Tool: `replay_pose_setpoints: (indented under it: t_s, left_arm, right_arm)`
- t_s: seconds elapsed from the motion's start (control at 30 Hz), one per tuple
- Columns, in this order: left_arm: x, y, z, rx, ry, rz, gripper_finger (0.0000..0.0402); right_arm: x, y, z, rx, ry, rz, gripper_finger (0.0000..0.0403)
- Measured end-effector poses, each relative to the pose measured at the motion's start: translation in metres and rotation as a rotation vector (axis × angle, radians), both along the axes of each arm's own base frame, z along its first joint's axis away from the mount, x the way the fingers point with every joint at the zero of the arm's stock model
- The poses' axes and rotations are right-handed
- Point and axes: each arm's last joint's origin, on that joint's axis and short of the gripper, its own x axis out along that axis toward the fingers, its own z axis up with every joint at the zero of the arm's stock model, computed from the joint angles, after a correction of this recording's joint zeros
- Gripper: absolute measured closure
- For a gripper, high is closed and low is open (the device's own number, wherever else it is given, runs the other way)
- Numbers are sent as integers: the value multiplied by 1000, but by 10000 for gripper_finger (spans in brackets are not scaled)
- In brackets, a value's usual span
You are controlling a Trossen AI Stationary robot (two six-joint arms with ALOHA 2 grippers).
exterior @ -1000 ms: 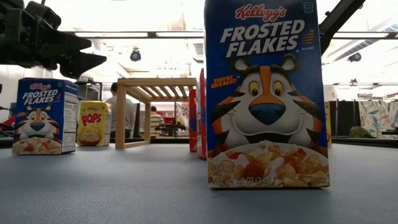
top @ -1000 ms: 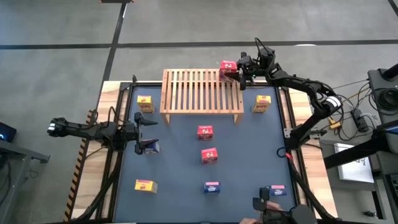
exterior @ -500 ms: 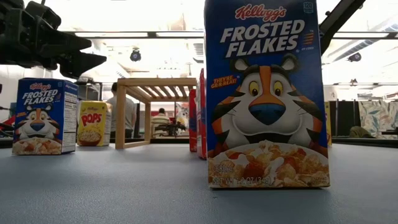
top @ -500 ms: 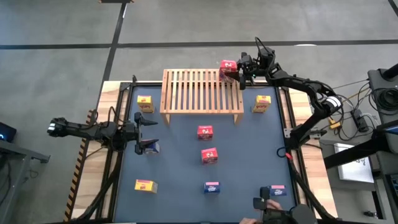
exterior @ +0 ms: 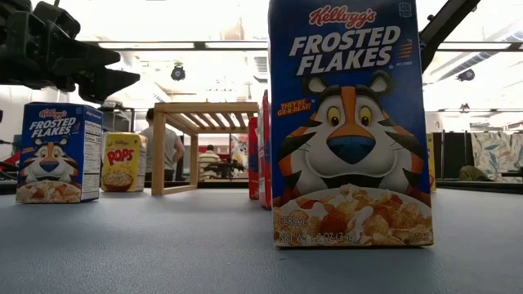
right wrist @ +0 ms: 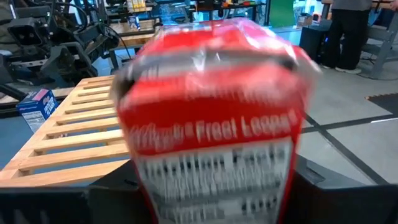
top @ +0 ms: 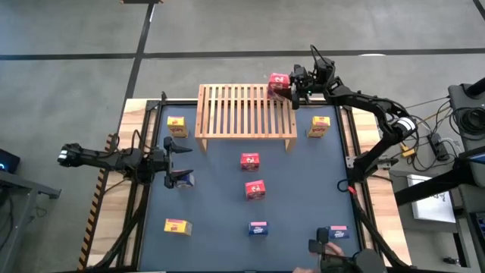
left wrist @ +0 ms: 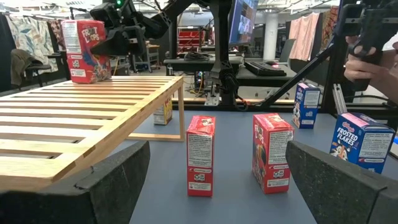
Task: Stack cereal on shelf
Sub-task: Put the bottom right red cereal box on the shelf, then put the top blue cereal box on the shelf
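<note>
The light wooden shelf point(top: 246, 110) stands at the table's far middle. A red cereal box point(top: 277, 81) stands upright on its far right corner, with my right gripper point(top: 289, 86) opening around it; up close the box point(right wrist: 211, 118) fills the right wrist view. Two more red boxes point(top: 249, 161) point(top: 255, 189) stand mid-table. Yellow boxes point(top: 176, 125) point(top: 319, 126) flank the shelf. My left gripper point(top: 180, 161) waits open at the table's left, beside a blue box point(top: 183, 180). My right gripper has the red box between its two fingers point(right wrist: 109, 193), one on each side wall point(right wrist: 146, 180), with no gap showing. It comes in level from the table's far right, on the box's upper half point(left wrist: 93, 37). The box stands upright, its base point(left wrist: 87, 78) on the shelf's slats.
A yellow box point(top: 177, 225) and two blue boxes point(top: 258, 228) point(top: 338, 232) stand near the front edge. A person's hand point(top: 322, 250) holds a dark device at the near edge. Most of the shelf's slatted top point(left wrist: 74, 118) is bare.
</note>
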Motion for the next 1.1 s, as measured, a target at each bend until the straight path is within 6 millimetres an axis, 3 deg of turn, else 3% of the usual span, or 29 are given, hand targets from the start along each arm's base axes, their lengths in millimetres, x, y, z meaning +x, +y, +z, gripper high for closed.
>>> replay_pose_setpoints:
  t_s: [0.63,1.1]
  left_arm:
    - [0,0,0,0,0,1,43]
    - [0,0,0,0,0,0,43]
  right_arm:
    - [-7,1,6,1,0,-5,124]
    - [-47,21,31,-28,60,-72,115]
